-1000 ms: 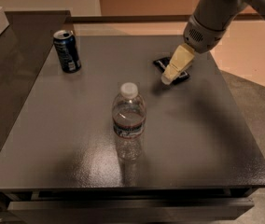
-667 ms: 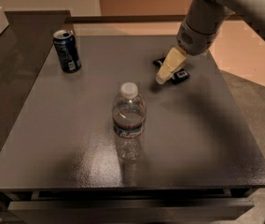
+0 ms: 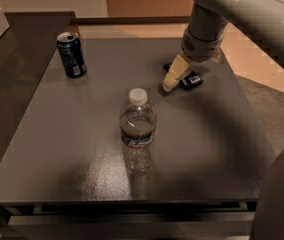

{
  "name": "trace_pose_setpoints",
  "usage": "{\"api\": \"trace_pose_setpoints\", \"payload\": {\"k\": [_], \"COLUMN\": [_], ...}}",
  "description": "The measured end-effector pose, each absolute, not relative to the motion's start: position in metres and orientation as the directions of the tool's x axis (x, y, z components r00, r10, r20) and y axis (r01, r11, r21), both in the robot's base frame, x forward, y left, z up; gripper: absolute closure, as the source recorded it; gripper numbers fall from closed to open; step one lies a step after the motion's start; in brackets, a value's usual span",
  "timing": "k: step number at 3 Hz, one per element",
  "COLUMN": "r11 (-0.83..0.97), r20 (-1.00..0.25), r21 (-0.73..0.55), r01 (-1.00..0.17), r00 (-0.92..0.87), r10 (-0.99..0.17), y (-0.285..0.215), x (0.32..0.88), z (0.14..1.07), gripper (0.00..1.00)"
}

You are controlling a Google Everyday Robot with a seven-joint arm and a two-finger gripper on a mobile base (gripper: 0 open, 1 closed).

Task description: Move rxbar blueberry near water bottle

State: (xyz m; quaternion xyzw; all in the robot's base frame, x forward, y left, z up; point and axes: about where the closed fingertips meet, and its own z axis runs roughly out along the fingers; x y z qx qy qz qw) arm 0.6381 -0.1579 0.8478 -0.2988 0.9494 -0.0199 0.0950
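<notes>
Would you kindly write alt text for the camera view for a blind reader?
The robot arm's tool reaches down beside a dark snack bar, far right on the table. A capped water bottle stands centre; a blue soda can stands far left.

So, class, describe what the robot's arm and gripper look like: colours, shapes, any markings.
The arm is pale grey, made of smooth rounded tubes, with small dark holes along its upper segment and a thick cylindrical wrist. The gripper, at the rxbar blueberry on the far right of the table, is cream-coloured and tapers to a blunt tip. No cables or lettering show.
</notes>
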Motion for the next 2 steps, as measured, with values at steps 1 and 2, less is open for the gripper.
{"api": "trace_pose_setpoints", "payload": {"k": [1,2], "r11": [0.827,0.829], "r20": [-0.152,-0.145], "r21": [-0.106,-0.104], "r01": [-0.552,-0.549], "r00": [-0.813,-0.817], "r10": [-0.562,-0.559], "y": [-0.1580,-0.1577], "x": [0.6427,0.6446], "z": [0.8427,0.8390], "gripper": [0.16,0.41]}}
